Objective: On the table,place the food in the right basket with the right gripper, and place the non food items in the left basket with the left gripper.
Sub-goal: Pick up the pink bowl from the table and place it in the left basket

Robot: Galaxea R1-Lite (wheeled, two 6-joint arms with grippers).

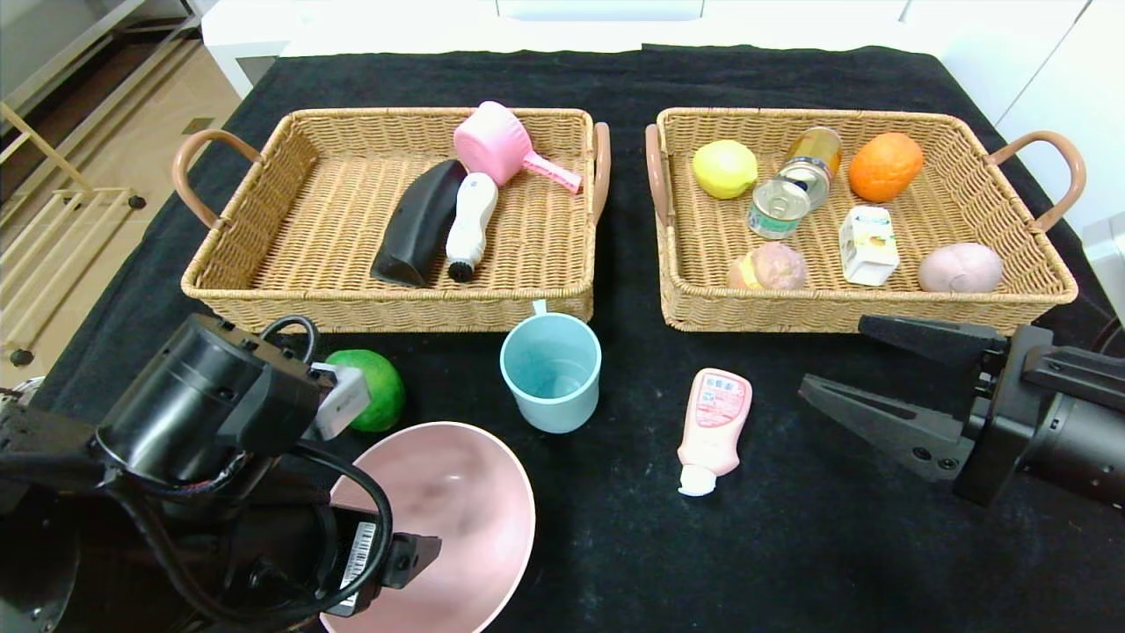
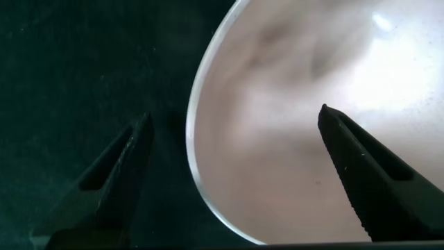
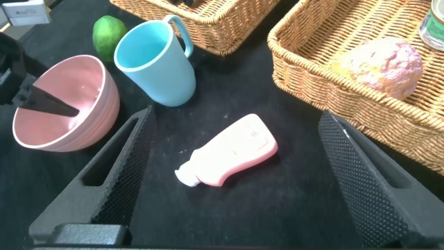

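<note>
Pink bowl (image 1: 439, 519) is seen at the table's (image 1: 791, 545) near left, roughly 7 o'clock from the blue cup (image 1: 552, 372), upright and open side up. Its rim is straddled by the left gripper (image 2: 232, 167): in the left wrist view one finger is placed over the bowl's inside, the other over the black cloth outside the rim, jaws spread wide. Contact with the rim cannot be told. The bowl is smooth, glossy, pale pink with a thin lighter rim.

Left arm is reached low over the near left corner, its wrist above the bowl's near-left side. A green lime (image 1: 378, 387) is partly hidden behind the wrist, at about 9 o'clock from the cup.

Right gripper (image 1: 835, 360) is held at the near right, just in front of the right basket (image 1: 1046, 290), fingers pointed toward 9 o'clock, jaws wide and nothing held. A pink bottle (image 1: 712, 426) is lain flat on the cloth at 9 o'clock from it, white cap toward the near edge, apart from both fingers.

Left basket (image 1: 264, 290) is filled with a black item (image 1: 417, 224), a white brush (image 1: 470, 224) and a pink scoop (image 1: 501, 149). Right basket is filled with a lemon (image 1: 724, 169), an orange (image 1: 885, 166), cans (image 1: 791, 189), a small carton (image 1: 867, 244) and two pinkish rounded foods (image 1: 960, 267).
</note>
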